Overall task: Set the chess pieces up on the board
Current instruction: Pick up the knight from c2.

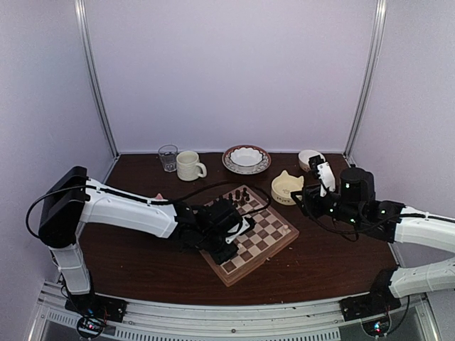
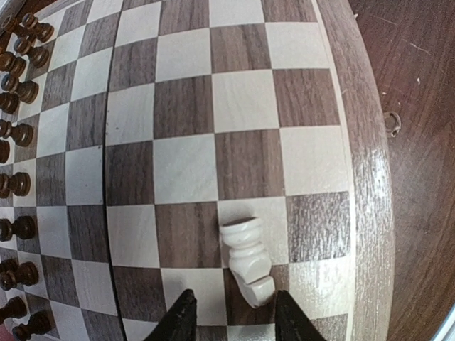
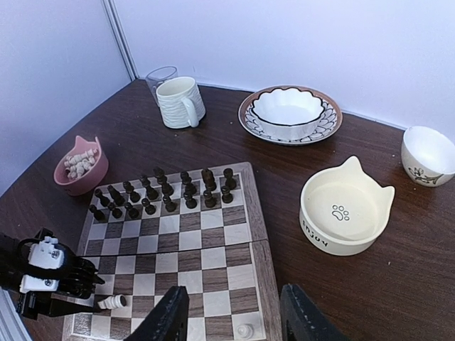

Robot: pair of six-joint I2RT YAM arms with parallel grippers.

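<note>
The board (image 1: 274,234) lies at an angle in the middle of the table, also in the wrist views (image 2: 362,177) (image 3: 259,220). Dark pieces (image 3: 163,190) fill its far two rows. One cream-white chess piece (image 2: 247,259) (image 3: 112,302) lies on its side near the board's edge. My left gripper (image 2: 234,320) (image 1: 226,249) hovers over it, open, its fingertips (image 2: 181,316) either side of the piece's head without a grip. Another white piece (image 3: 245,330) stands on the near row. My right gripper (image 3: 234,323) (image 1: 307,200) hangs open and empty to the right of the board.
A pink bowl (image 3: 82,167) holding several white pieces sits left of the board. Behind stand a glass (image 1: 168,158), a mug (image 1: 190,165) and a patterned plate with a bowl (image 1: 246,159). A cat-eared bowl (image 1: 286,188) and a small white bowl (image 1: 309,158) sit at the right.
</note>
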